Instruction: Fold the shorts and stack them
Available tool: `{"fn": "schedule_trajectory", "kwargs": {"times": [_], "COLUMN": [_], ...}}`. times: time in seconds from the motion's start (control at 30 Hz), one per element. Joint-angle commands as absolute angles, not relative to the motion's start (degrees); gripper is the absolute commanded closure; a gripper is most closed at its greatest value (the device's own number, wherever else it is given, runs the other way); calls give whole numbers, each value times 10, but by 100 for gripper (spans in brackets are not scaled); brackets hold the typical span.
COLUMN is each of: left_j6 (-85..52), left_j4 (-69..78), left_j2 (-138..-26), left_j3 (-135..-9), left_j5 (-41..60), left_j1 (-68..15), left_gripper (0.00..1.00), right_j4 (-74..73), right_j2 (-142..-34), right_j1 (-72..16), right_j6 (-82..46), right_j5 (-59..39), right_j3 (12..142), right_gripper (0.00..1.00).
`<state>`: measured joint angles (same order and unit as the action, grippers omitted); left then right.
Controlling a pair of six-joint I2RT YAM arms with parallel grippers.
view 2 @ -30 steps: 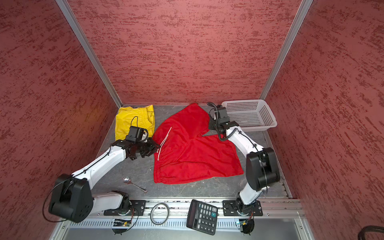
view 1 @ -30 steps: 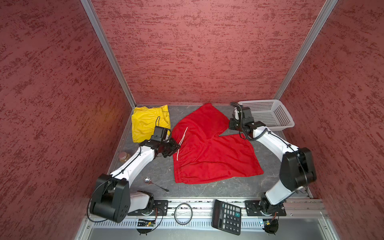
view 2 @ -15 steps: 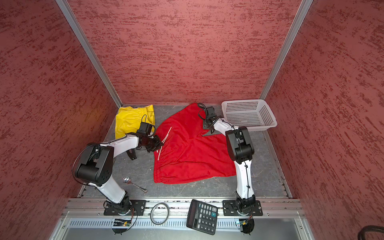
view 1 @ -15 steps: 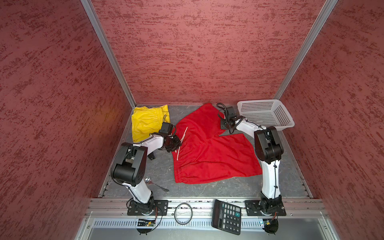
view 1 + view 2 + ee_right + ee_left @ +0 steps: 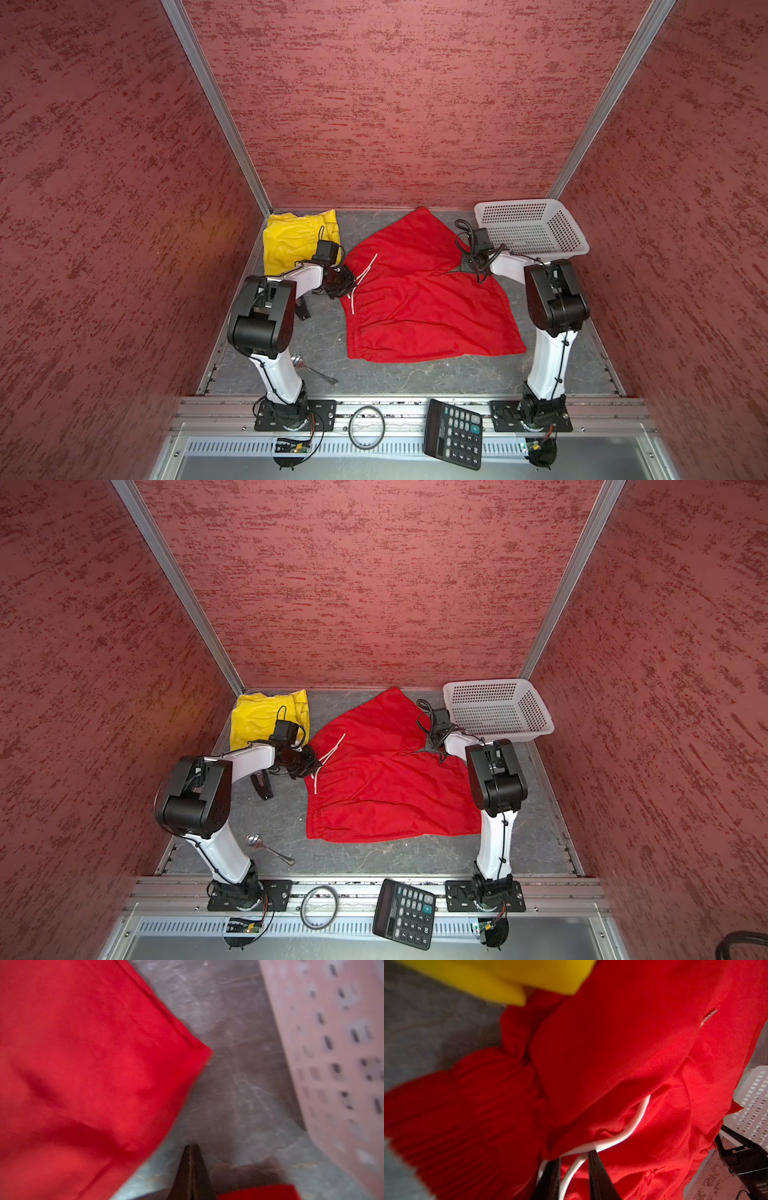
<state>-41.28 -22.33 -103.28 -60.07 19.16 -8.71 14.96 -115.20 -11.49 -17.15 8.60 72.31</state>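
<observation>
2 pairs of shorts lie on the table [image 5: 316, 332]: yellow pair [image 5: 297, 243] back left, red pair [image 5: 419, 299] spread centrally. Left gripper [image 5: 574, 1156] straddles the drawstring [image 5: 623, 1136], grip unclear; right gripper [image 5: 191, 1147] closed, empty, above bare table.

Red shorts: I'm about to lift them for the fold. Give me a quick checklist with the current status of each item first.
1. Left claw has cloth: not ok; its jaws stand apart at the waistband, with the white drawstring running between them.
2. Right claw has cloth: not ok; it is shut over bare table with nothing gripped.
3. Red shorts spread out: ok; both legs lie open, with some creases.
4. Yellow shorts clear of the red pair: cannot tell; the left arm hides the gap.
5. Basket off the cloth: ok; it stands beside the far leg.
6. Spoon out of the way: ok; it lies near the left arm's base.
</observation>
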Motion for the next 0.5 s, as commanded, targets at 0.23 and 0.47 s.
{"fn": "schedule_trajectory", "kwargs": {"times": [0.23, 0.47], "left_j6": [-347, -327], "left_j4": [-305, -364], "left_j2": [-1092, -982], "left_j3": [-749, -763], "left_j5": [142, 96], "left_j1": [-90, -139], "left_gripper": [74, 65], "right_j4": [196, 209], "right_j2": [-988, -862], "right_j1": [-140, -159], "right_j6": [-200, -212], "right_j5": [63, 56], "right_j3": [659, 570], "right_gripper": [94, 86]}}
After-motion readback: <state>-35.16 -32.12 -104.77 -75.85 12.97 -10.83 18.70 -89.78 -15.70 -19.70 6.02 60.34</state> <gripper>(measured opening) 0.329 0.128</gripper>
